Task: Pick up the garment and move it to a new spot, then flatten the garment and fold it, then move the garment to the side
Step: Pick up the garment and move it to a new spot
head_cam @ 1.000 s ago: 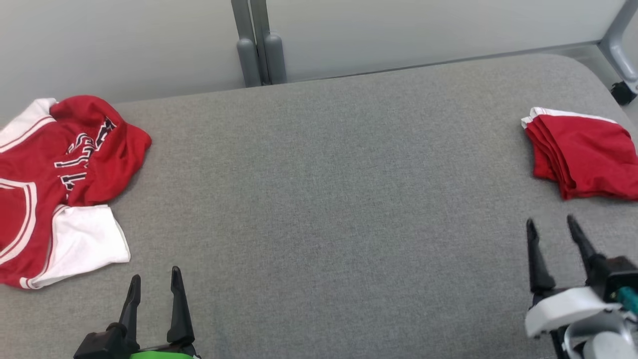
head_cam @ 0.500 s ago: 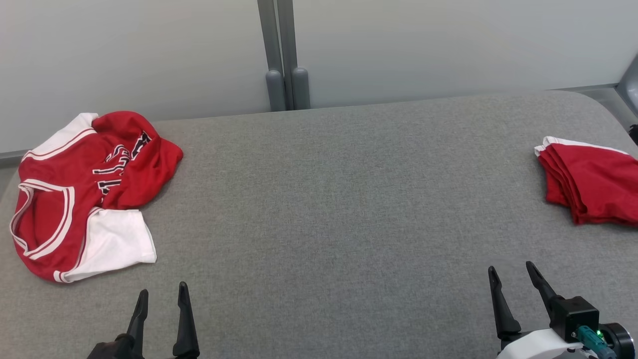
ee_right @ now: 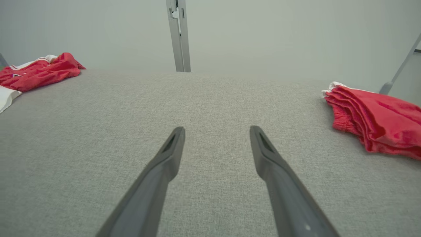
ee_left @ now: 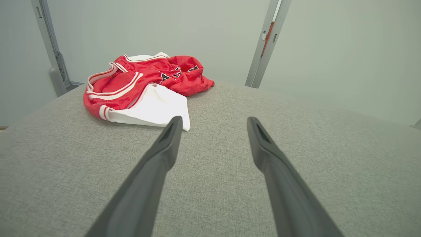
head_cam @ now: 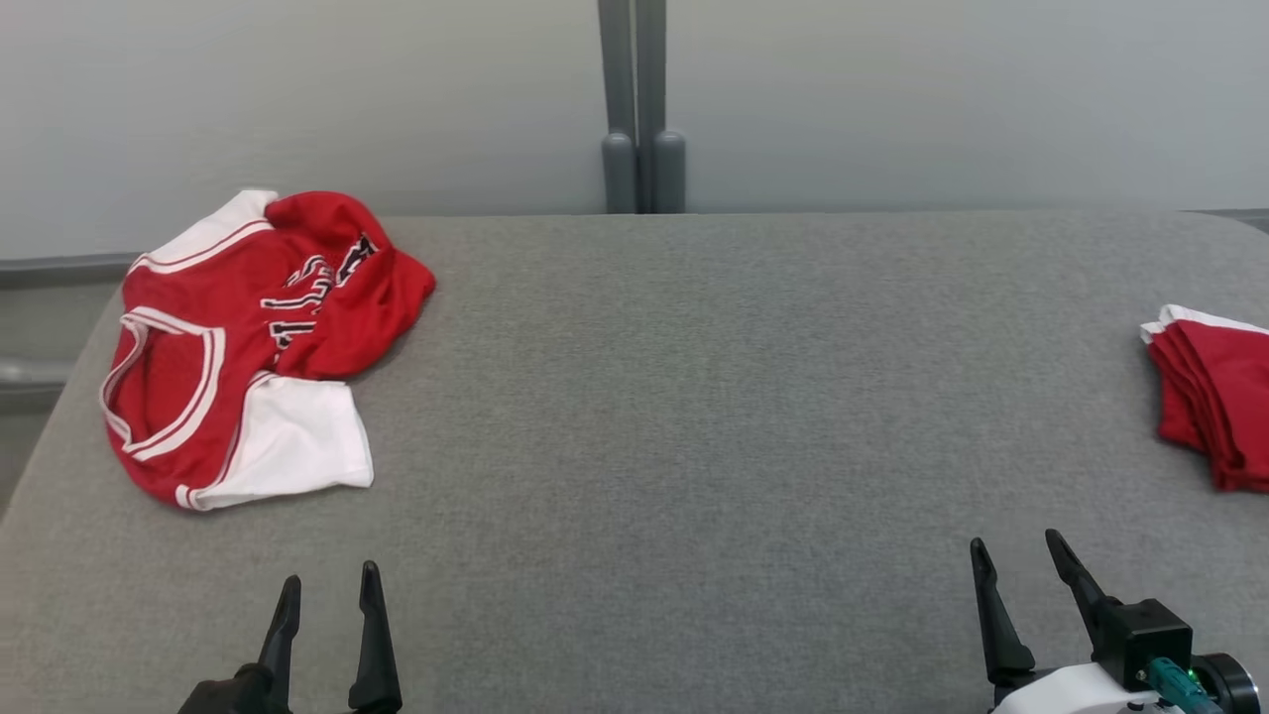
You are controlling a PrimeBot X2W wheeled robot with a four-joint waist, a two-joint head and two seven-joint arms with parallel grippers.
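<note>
While both grippers sit low along the bottom edge of the head view, the crumpled red-and-white jersey (head_cam: 248, 337) lies in the upper left of that frame, at the far left corner of the grey fabric-covered table (head_cam: 694, 397). Its white-trimmed neckline faces the left edge. A white sleeve spreads flat at the heap's lower right, and a red flap bearing dark, white-edged lettering is turned over at its upper right.

At the lower left, the left gripper (head_cam: 330, 575) points up the frame with its two dark fingers spread apart over bare grey cloth, gripping nothing and clear of the jersey. In the left wrist view the jersey fills the upper left, and the white sleeve's corner shows just past the tip of the left-hand finger (ee_left: 164, 148).

At the lower right of the head view, the right gripper (head_cam: 1016, 540) also stands with its fingers parted and empty. A folded red garment (head_cam: 1214, 397) with a white edge lies at the right edge, cut off by the frame and apart from that gripper. In the right wrist view it sits at the middle right, and the jersey at the far left edge.

Behind the table a grey upright post (head_cam: 642, 149) rises at top centre against a pale wall (head_cam: 942, 99).
</note>
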